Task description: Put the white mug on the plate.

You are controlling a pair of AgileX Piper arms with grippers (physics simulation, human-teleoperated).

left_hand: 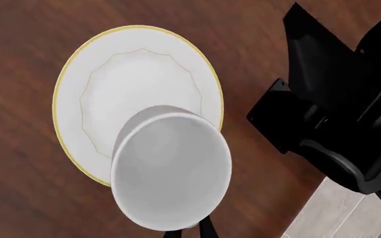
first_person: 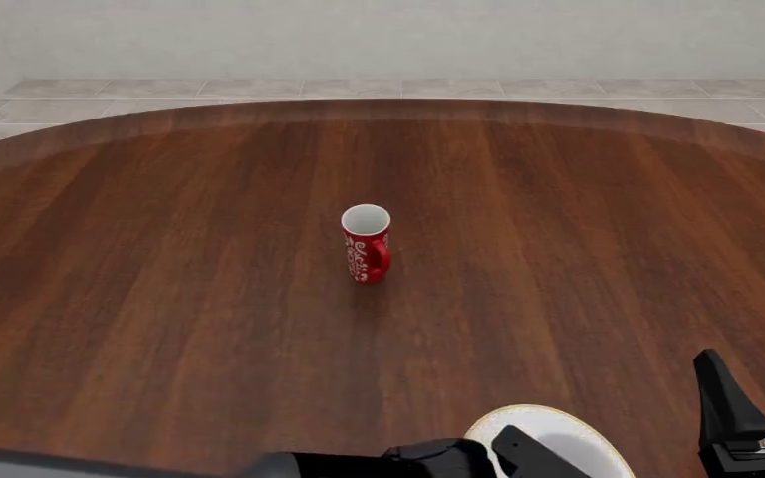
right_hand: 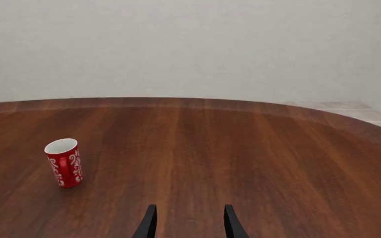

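Seen from the left wrist camera, the white mug hangs mouth-up over the plate, its near rim pinched by the left pincer, only the dark finger tips showing beneath the cup. The mug's base looks to overlap the plate's gold-edged rim rather than its middle; whether it touches the plate or rides just above it cannot be told.

In the front view, the plate sits at the near edge of the worktop, partly covered by the left arm, and the mug itself is hidden there. To its right the right pincer stands apart from the plate; the right wrist view shows its two fingers spread with bare wood between them, gripping nothing.

Farther out, near the worktop's middle, the slim red mug with white swirls stands upright, well apart from everything else.

The white mug is judged to be rigid glazed ceramic: fairly heavy for a rim pinch, slick, and liable to chip if dropped onto the equally hard plate. A hold across the wall at the rim, one finger inside and one outside, seems the sound choice, and a gentle, centred set-down the safer one.
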